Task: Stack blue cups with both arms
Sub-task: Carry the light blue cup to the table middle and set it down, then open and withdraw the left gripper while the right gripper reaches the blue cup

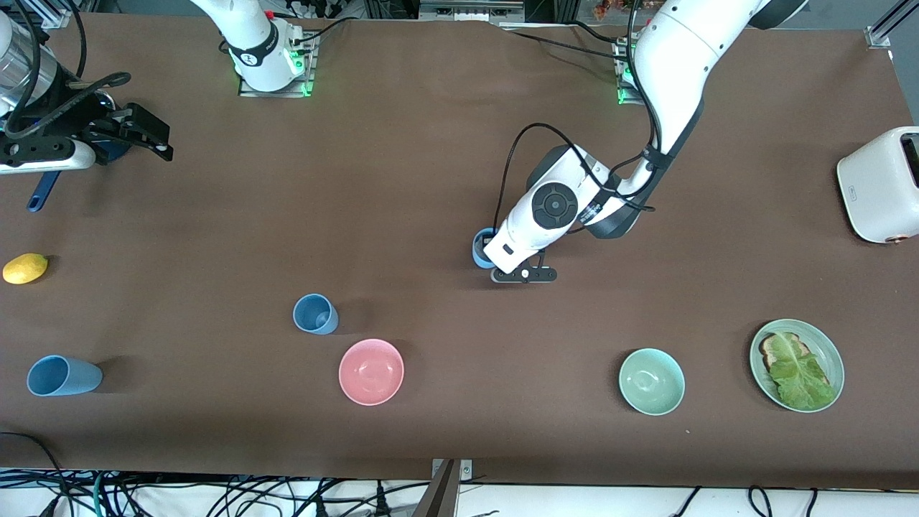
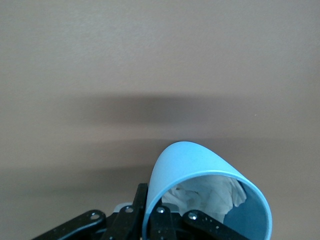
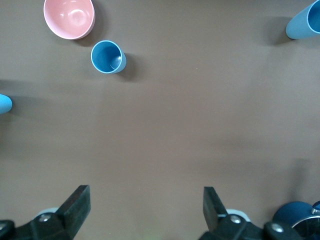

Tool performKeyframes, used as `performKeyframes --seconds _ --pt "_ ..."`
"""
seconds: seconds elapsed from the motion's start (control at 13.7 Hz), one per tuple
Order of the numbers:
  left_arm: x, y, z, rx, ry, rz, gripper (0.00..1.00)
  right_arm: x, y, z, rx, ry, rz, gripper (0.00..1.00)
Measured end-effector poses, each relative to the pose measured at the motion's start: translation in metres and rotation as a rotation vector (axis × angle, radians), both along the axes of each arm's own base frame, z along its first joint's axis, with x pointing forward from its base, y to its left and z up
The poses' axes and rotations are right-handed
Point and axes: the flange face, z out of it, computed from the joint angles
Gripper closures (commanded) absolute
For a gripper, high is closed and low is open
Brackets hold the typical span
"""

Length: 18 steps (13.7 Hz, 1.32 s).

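left wrist view: left gripper [image 2: 150,220] pinches matte tapered blue cup [image 2: 200,185]; right gripper [image 3: 145,202] spread.

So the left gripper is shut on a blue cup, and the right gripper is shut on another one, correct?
Only half right. The left gripper is shut on a blue cup. The right gripper is open and holds nothing, as the right wrist view shows.

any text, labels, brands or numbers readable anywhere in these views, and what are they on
None can be read.
Left arm: small black label near its wrist, print too small to read.
Right arm: dark band with a white mark, too small to read.
Toaster: tiny mark on its side, unreadable.
Blue cups, bowls and plate: no print visible.
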Motion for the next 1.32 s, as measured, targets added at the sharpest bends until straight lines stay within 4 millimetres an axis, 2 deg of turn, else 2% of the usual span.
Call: performKeyframes --seconds 0.07,0.37,0.51,0.66,0.8,0.88,1.02,1.17,1.32 --pt "0.0 -0.002 0.001 -0.003 -0.004 -0.002 0.0 0.001 -0.001 -0.001 0.0 0.0 -0.002 0.0" --pt "-0.001 -0.009 0.007 -0.008 -0.011 0.015 0.0 0.002 -0.003 -0.001 -0.001 -0.003 -0.022 0.0" --pt "0.001 -0.011 0.021 -0.005 -0.012 0.02 0.0 0.002 -0.002 -0.001 -0.001 -0.003 -0.021 0.0" --pt "0.0 -0.011 0.053 0.014 -0.009 0.007 0.0 0.002 0.001 -0.003 -0.001 0.002 -0.015 0.0" --pt "-0.002 -0.004 0.099 0.044 -0.013 -0.002 0.0 0.007 0.006 -0.014 -0.002 0.02 -0.007 0.0" --pt "-0.002 0.005 0.123 0.058 -0.02 -0.001 0.0 0.012 0.008 -0.024 -0.003 0.033 -0.004 0.0" --pt "0.005 0.037 0.16 0.088 -0.02 -0.008 0.0 0.028 0.013 -0.046 0.0 0.044 0.001 0.0" --pt "0.018 0.087 0.19 0.111 -0.011 -0.044 0.0 0.047 0.019 -0.066 0.004 0.048 0.008 0.0" --pt "0.027 0.145 0.223 0.136 0.021 -0.075 0.0 0.069 0.029 -0.093 0.009 0.049 0.018 0.0"
